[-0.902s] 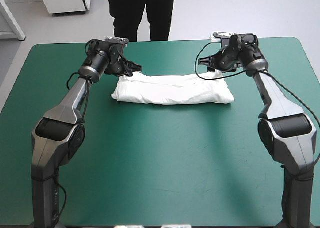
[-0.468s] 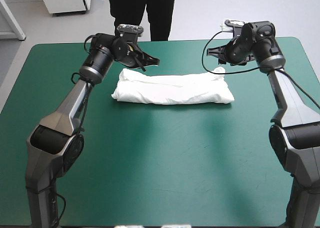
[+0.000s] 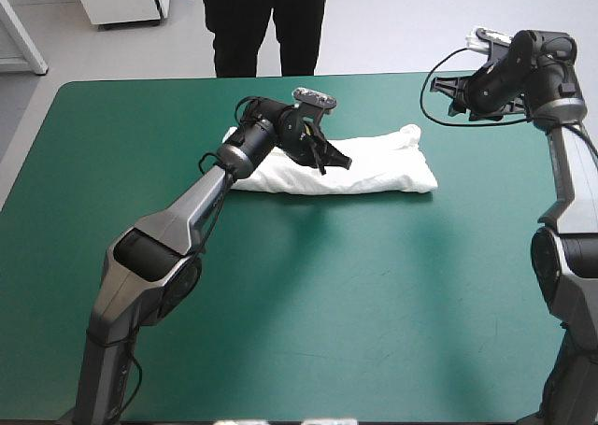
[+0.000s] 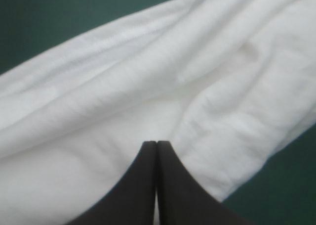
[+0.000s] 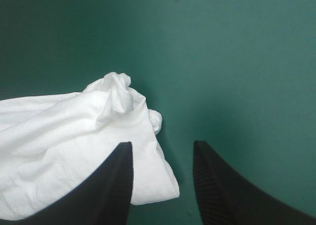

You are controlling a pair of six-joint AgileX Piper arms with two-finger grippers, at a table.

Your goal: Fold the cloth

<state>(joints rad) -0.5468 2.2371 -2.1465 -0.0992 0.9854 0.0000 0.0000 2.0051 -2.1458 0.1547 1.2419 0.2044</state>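
Left claw [image 4: 157, 143] is pressed together and empty, its tips over the left-middle of the T-shirt [image 3: 374, 168], a folded bundle lying long across the far half of the teal-green tabletop [image 3: 308, 304]. Right claw [image 5: 162, 145] stands spread, raised beyond the bundle's right end. My judgement of the risk: closed tips pushing sideways could drag layers and open the fold, and the bunched far right corner lies unpinned.

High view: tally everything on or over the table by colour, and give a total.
White: 1, the T-shirt
Black: 2, the left tool and the right tool
Teal-green: 1, the table cover
Total: 4
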